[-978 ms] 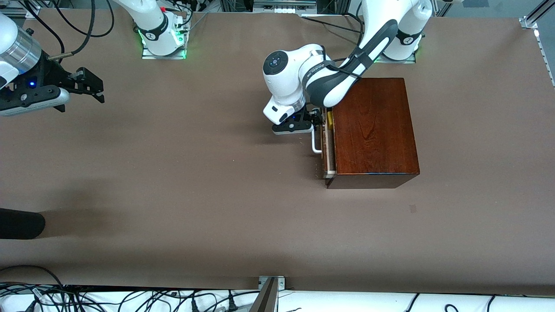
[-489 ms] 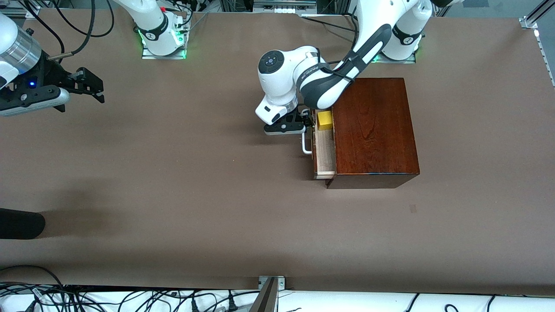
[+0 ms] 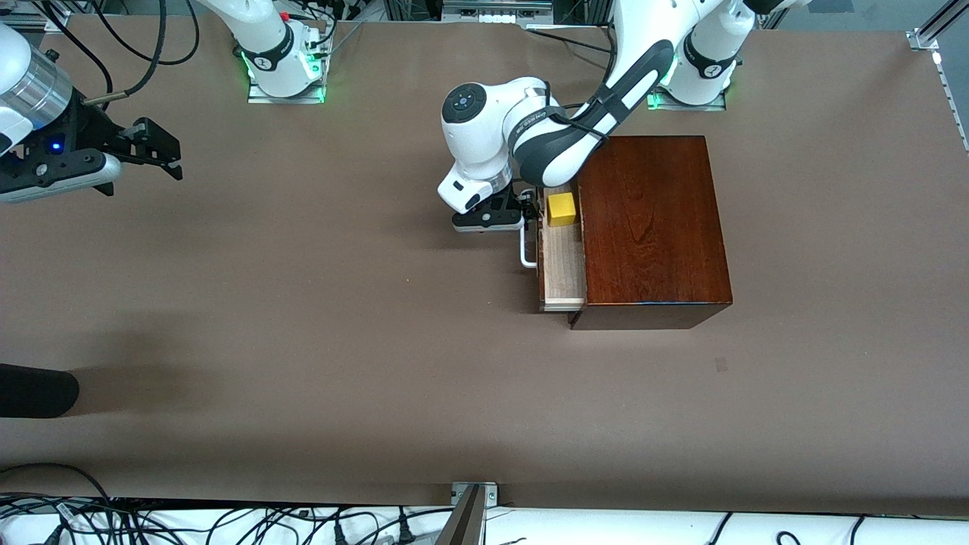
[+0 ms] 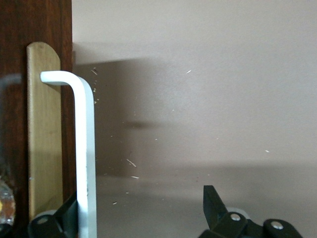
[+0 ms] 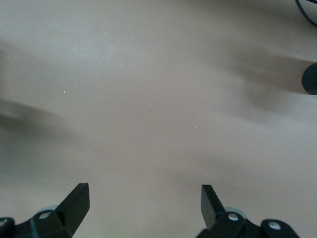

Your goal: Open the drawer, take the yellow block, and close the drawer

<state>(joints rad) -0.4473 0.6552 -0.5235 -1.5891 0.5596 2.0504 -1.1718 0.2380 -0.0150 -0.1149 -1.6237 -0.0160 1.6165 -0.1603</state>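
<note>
The mahogany box (image 3: 651,227) stands toward the left arm's end of the table. Its drawer (image 3: 564,276) is pulled partly out, showing the pale wood tray. The yellow block (image 3: 562,209) sits in the tray at the end farther from the front camera. My left gripper (image 3: 528,210) is at the white handle (image 3: 525,253). In the left wrist view the gripper (image 4: 140,196) is open, with one finger hooked between the handle (image 4: 84,148) and the drawer front (image 4: 44,148). My right gripper (image 3: 163,151) hangs open and empty over the right arm's end of the table, also seen in its own view (image 5: 144,191).
A black rounded object (image 3: 34,390) lies at the table's edge at the right arm's end, nearer the front camera; it also shows in the right wrist view (image 5: 311,78). Cables run along the table's front edge (image 3: 227,522).
The drawer has slid farther out toward the right arm's end, with my left gripper moving along with the handle. The yellow block has come fully into view. The right arm has not moved.
</note>
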